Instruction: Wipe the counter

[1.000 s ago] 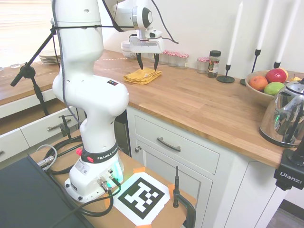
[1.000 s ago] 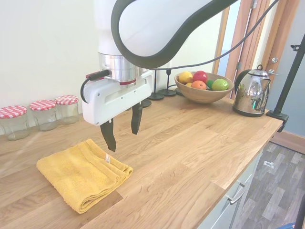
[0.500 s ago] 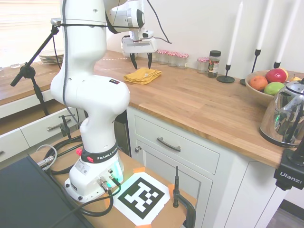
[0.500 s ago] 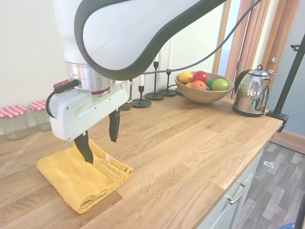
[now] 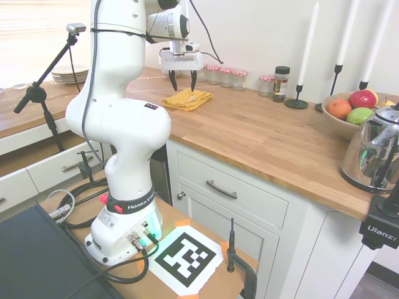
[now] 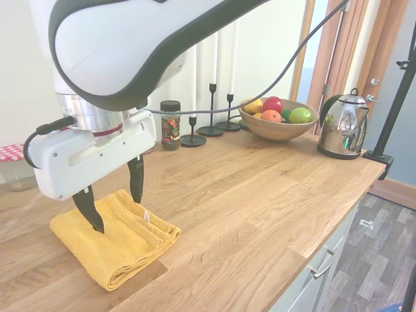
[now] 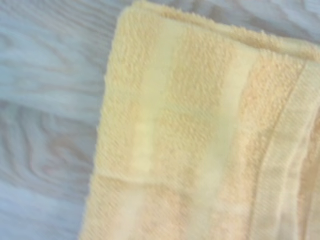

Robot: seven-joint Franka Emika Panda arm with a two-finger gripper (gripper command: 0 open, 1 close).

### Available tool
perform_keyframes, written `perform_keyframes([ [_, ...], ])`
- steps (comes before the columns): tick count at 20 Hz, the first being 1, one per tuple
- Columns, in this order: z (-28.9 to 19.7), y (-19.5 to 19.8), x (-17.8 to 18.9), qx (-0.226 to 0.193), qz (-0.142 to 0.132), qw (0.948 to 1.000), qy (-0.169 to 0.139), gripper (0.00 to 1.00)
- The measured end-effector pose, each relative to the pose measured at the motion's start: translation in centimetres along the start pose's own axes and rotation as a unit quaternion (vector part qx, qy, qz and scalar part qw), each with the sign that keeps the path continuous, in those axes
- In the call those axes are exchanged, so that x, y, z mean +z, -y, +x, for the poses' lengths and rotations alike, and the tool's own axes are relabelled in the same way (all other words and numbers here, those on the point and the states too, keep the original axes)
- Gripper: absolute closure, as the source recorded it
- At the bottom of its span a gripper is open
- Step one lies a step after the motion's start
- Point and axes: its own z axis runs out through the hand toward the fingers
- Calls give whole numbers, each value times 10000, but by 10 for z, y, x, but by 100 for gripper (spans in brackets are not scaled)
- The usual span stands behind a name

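Towel (image 6: 114, 242): folded, yellow, flat on the table (image 6: 260, 201) near its far-left end; the wood to its right lies bare up to the fruit bowl (image 6: 276, 127).
Gripper (image 6: 112, 201): above the towel, fingers (image 6: 136, 179) spread wide, holding nothing.
Step in hand: grasping the towel.
Doing it well: come straight down, straddle the thick folds, pinch firmly so no layer slips loose.
Then: press flat, sweep rightward along the grain.

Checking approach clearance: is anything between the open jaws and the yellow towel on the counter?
Nothing visible. The gripper hangs open directly over the folded yellow towel, which lies flat on the counter. The jars and spice bottle stand behind, by the wall.
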Motion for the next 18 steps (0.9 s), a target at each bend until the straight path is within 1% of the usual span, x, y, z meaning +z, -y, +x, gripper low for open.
perform_keyframes([
  [4, 7, 17, -1, 74, 11, 10000, -39, 0],
  [13, 31, 38, 41, 186, -155, 9997, 73, 0],
  [18, 34, 41, 47, 211, -211, 9995, 122, 0],
])
